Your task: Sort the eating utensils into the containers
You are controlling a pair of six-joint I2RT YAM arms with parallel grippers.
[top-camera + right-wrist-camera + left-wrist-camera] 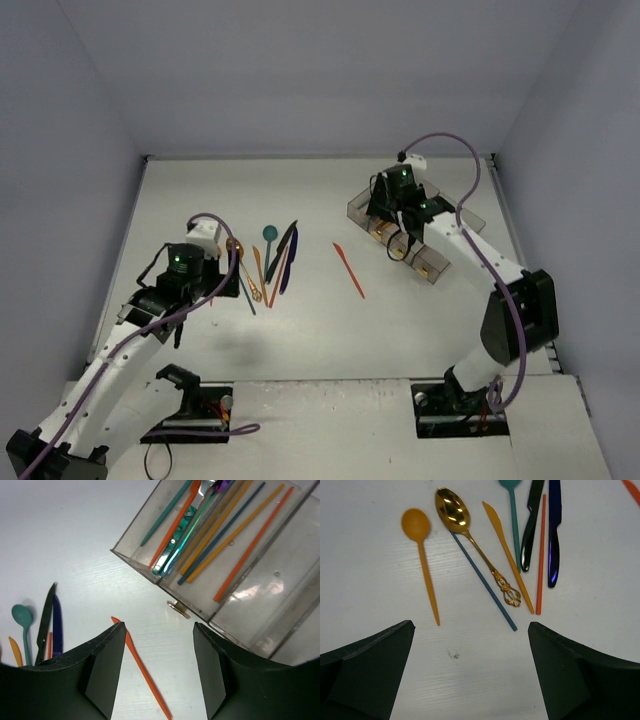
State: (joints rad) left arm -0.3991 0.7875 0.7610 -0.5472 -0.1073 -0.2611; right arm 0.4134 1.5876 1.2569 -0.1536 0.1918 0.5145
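Spread and empty, my left pincer [471,630] hangs over the gold spoon [454,510], evidently for a pick; my right pincer [159,630], only part spread, faces the part-filled containers [260,600].

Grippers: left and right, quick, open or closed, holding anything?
Left gripper: open, holding nothing.
Right gripper: part open, holding nothing.

Fanned flat left of centre: loose utensils [278,262] in orange, teal, navy, gold. Mid-worktop, alone: orange knife [349,270]. Near far right corner, angled: clear bins [434,266], partly filled.
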